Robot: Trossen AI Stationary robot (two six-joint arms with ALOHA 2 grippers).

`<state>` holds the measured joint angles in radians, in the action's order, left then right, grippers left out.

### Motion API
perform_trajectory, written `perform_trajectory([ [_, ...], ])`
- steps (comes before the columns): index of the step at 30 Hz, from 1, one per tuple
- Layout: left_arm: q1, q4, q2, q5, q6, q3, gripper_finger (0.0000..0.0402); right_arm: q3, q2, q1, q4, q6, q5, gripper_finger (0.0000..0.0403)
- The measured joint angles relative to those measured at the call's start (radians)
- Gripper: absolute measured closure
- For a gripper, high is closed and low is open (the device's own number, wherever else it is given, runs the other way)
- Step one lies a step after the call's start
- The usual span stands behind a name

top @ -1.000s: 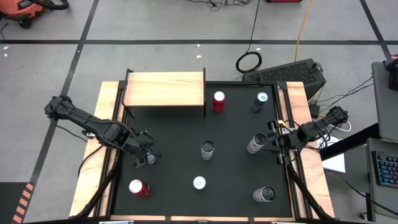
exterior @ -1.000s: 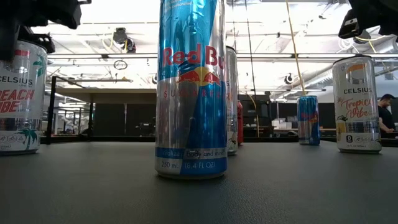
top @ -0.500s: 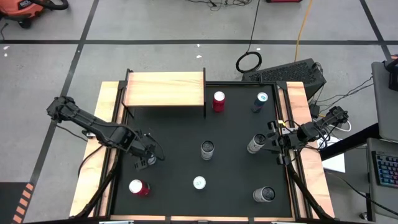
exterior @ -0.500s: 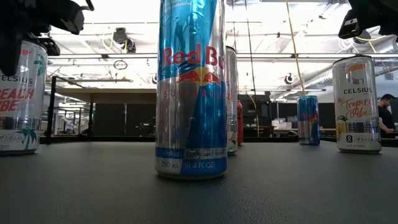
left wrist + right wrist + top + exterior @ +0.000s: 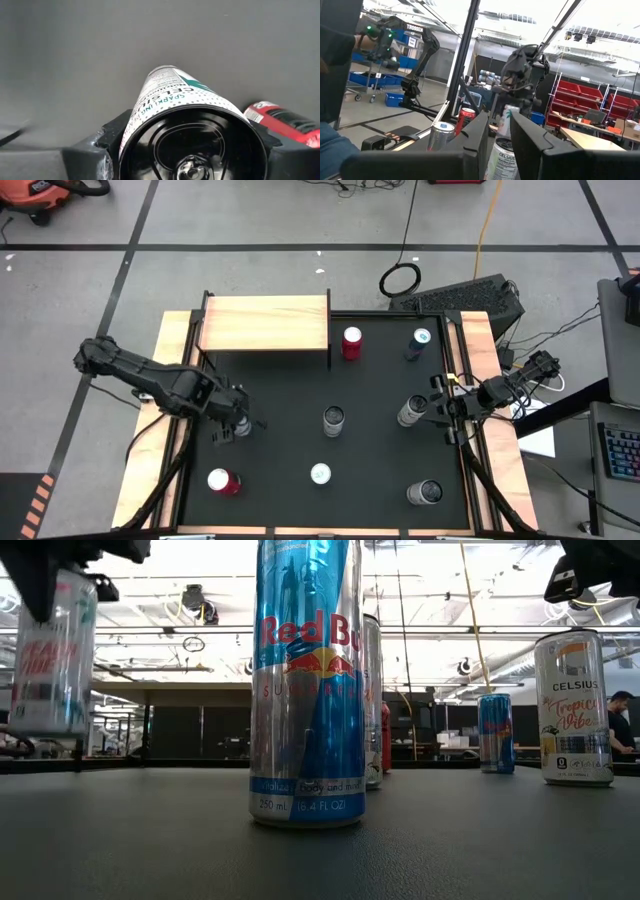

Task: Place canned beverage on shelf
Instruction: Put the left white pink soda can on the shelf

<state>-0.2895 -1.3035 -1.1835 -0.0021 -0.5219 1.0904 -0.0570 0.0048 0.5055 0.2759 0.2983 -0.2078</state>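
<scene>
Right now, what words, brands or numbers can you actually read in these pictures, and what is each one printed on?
"Red Bu", partly cut off, and "250 ml", "8.4 FL OZ": big blue can.
"CELSIUS", "Tropical Vibe": white can on the right.
"EACH", "IBE": lifted can in the left pincer.
"CELSIUS", "SPARKLING": the same can, left wrist view.
"TROSSEN": the distant arm.
"CELSIUS": near can, right wrist view.
Other small print is unreadable.

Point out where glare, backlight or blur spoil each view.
Low view: bright ceiling lights backlight the Red Bull can, and the lifted Celsius can is motion-blurred. Left wrist view: that can's base fills the frame. Right wrist view: window glare washes out the room. High view: even light.
</scene>
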Motion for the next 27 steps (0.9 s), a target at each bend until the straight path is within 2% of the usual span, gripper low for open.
perform_trajectory([
  [4, 0.073, -0.109, -0.001, -0.001, 0.038, 0.093, 0.0150, 0.000, 0.000, 0.000, -0.018, -0.035, 0.000, 0.0335],
  [15, 0.327, -0.263, 0.000, -0.041, 0.236, 0.364, 0.0149, 0.000, 0.000, 0.000, -0.027, -0.050, 0.000, 0.0335],
  [20, 0.456, -0.264, -0.002, -0.051, 0.374, 0.415, 0.0149, 0.000, 0.000, 0.000, -0.027, -0.050, 0.000, 0.0335],
  [27, 0.623, -0.268, -0.048, -0.051, 0.517, 0.423, 0.0149, 0.000, 0.000, 0.000, -0.027, -0.050, 0.000, 0.0335],
])
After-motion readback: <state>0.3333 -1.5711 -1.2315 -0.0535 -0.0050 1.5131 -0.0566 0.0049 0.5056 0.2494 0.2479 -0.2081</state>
